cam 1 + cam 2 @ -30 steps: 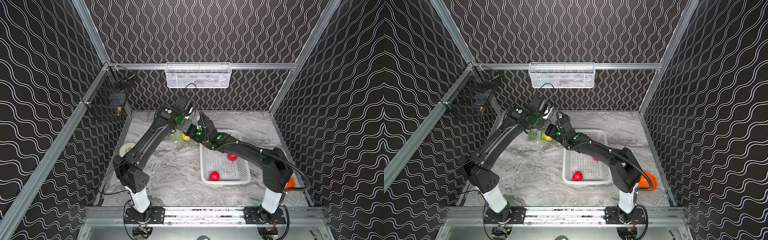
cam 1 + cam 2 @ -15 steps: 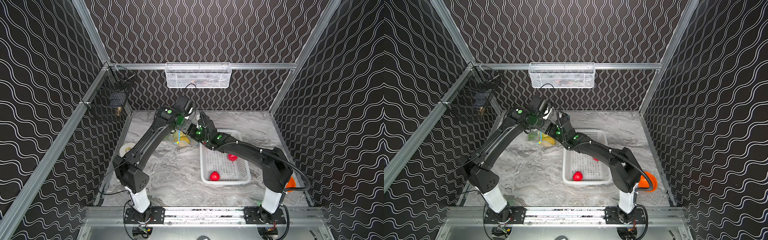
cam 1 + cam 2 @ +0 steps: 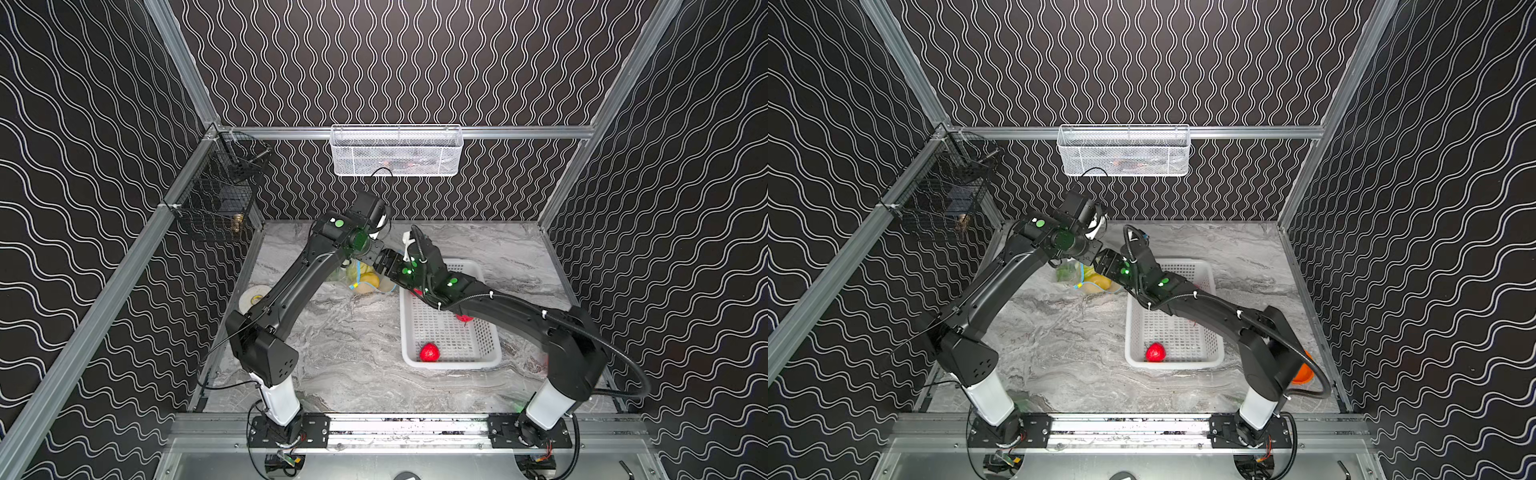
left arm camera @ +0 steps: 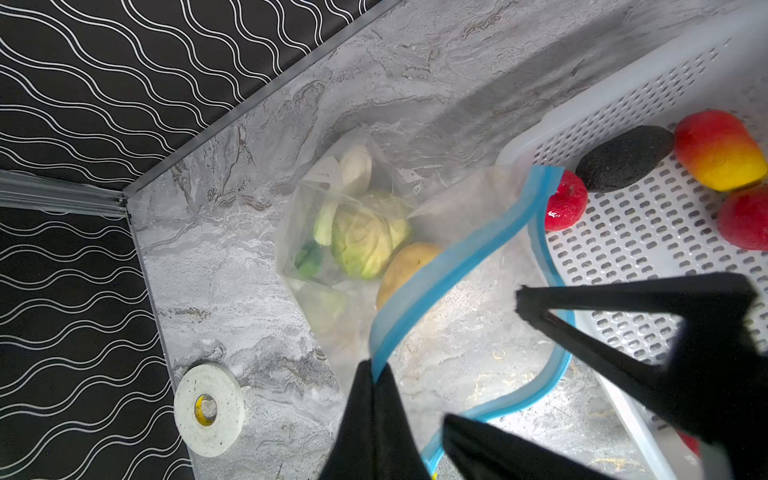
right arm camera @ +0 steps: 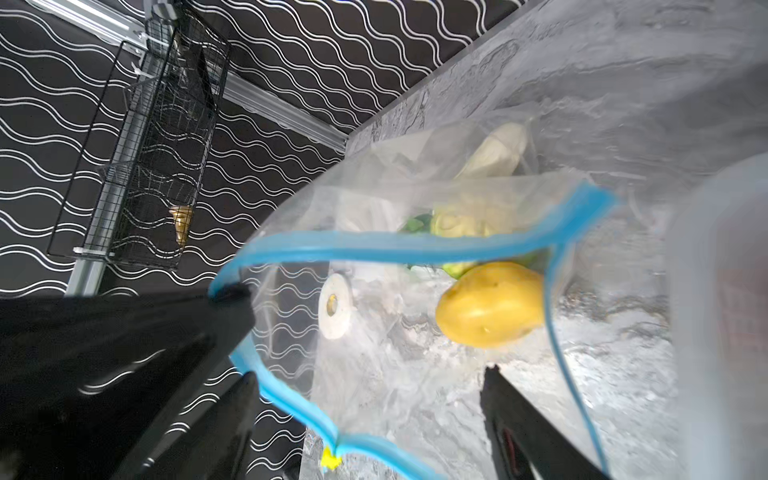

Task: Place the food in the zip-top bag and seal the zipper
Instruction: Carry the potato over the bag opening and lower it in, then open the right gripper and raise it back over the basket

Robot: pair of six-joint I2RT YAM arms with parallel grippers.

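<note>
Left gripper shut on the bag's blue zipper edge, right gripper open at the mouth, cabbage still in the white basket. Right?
One error: the cabbage is already inside the zip-top bag, not in the white basket, as the left wrist view shows. The rest stands: left gripper shut on the zipper edge, right gripper open at the mouth.

A robotics lab cell: a marble-patterned bench (image 3: 353, 345) boxed in by black wavy-lined panels (image 3: 395, 62) on aluminium framing (image 3: 519, 132), two robot arms (image 3: 291, 286) bolted to a rail (image 3: 407, 426) at the bench's front, a white wire basket (image 3: 396, 150) hung above its back edge.
</note>
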